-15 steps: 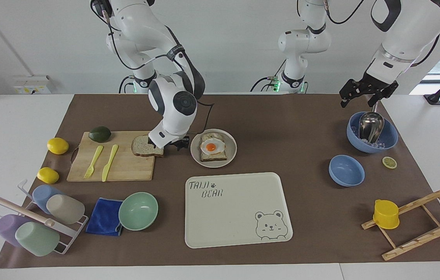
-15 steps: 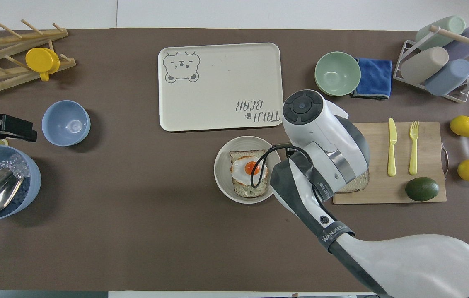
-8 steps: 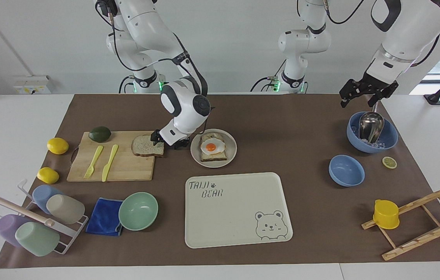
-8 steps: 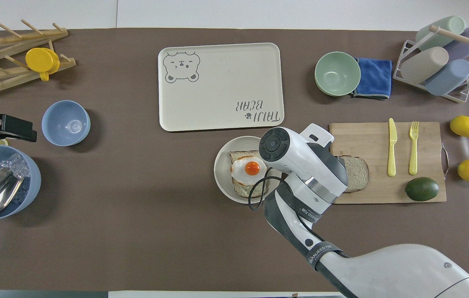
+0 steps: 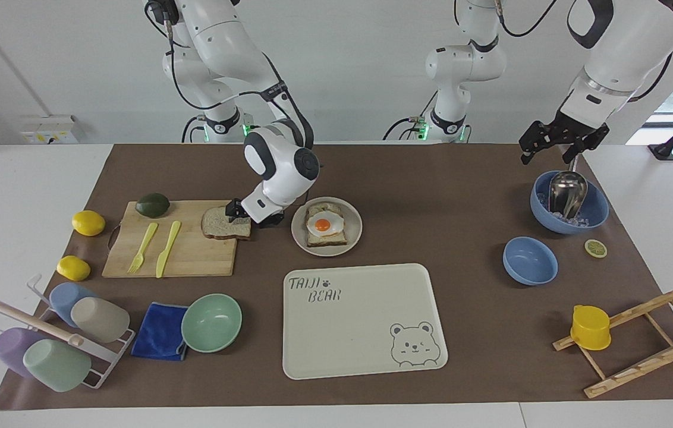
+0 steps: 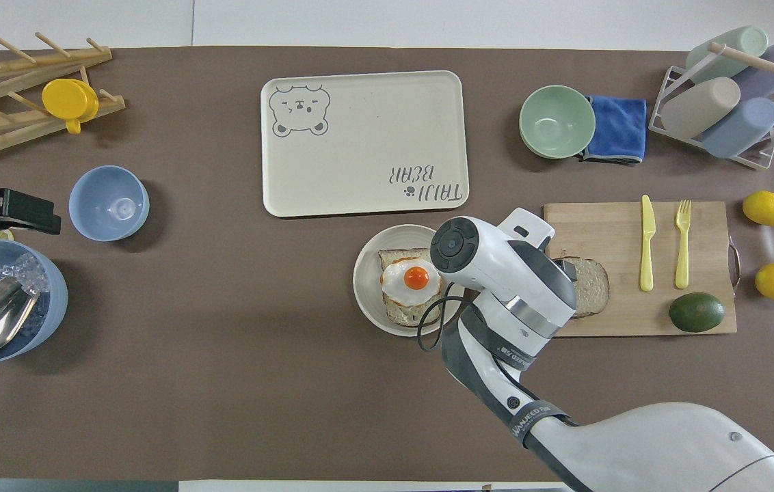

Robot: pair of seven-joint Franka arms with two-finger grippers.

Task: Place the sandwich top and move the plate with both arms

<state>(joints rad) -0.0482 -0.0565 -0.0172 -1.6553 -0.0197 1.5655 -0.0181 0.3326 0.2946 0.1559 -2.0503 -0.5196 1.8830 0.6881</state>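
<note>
A brown mat point(image 5: 420, 178) covers the white table before a white wall. The pale square bread slice with brown crust point(image 5: 222, 224) lies flat on the wooden cutting board point(image 5: 194, 255), beside the round beige plate point(image 5: 355, 229) holding egg toast point(image 5: 324, 226). The right gripper point(image 5: 245, 217) is down at the slice's edge; its fingers are wide apart. The left gripper point(image 5: 556, 145) waits with fingers apart above the blue bowl with a metal scoop point(image 5: 595, 214).

Bright, even, diffuse light; soft short shadows under bowls and arm; daylight glare at window edge; focus sharp throughout.
</note>
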